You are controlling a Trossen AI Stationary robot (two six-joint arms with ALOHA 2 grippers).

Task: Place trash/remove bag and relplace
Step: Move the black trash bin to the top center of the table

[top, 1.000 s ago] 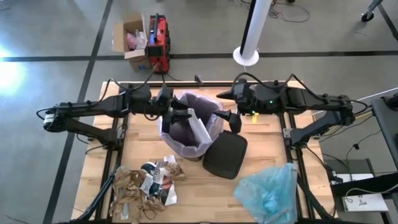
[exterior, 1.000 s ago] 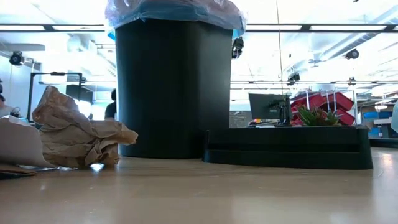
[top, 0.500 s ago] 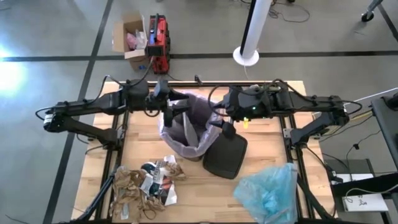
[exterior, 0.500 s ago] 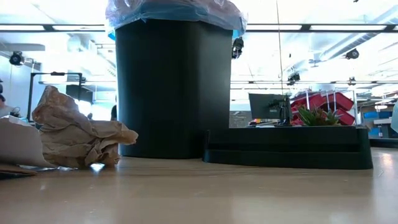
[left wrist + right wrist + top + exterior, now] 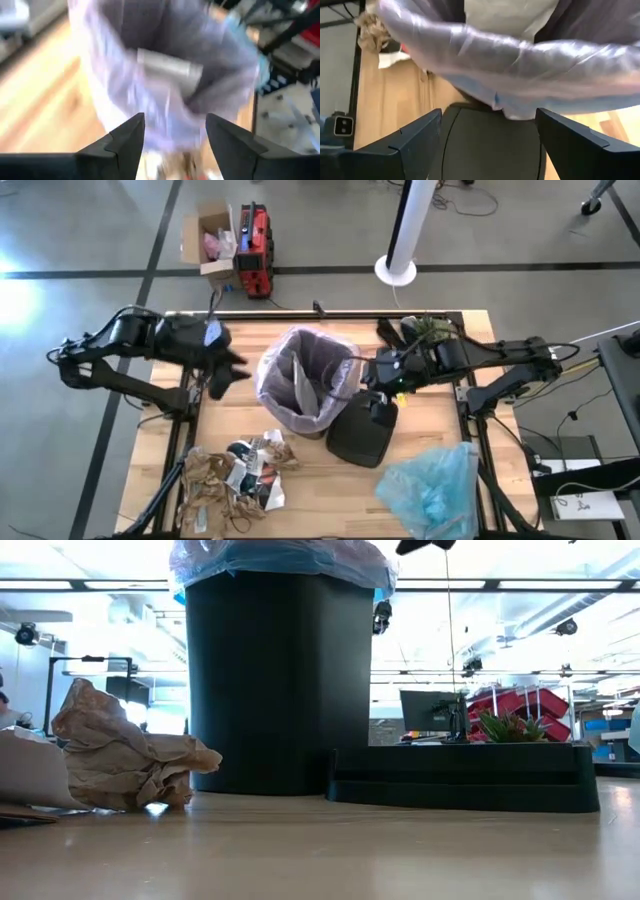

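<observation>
- Left gripper hangs over the table's left side, just beside the bin — fingers spread apart, nothing between them.
- Right gripper sits at the bin's right, over the black lid — fingers wide apart, empty.
- The pink-lavender bag lines the bin, its edge folded over the rim; a white sheet stands inside it.
- The trash lies heaped at the table's front left, apart from the bin.
- The light blue bag rests at the front right corner.
</observation>
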